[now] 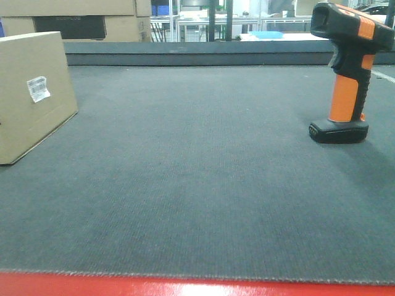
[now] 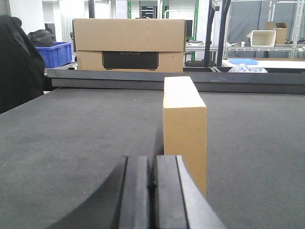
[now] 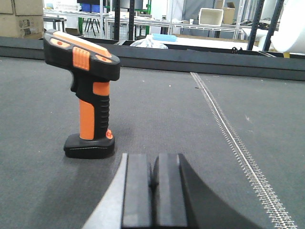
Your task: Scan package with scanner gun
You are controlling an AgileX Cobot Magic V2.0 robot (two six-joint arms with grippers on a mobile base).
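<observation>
Left hand [image 2: 153, 183] and right hand [image 3: 153, 179] both pressed together, empty. Package [image 1: 31, 92] stands tabletop-left, scanner gun [image 3: 90, 95] upright right. Spread right hand, take the orange handle square on so it doesn't tip.

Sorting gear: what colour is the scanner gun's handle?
Orange; the scanner gun shows best in right wrist view.
</observation>
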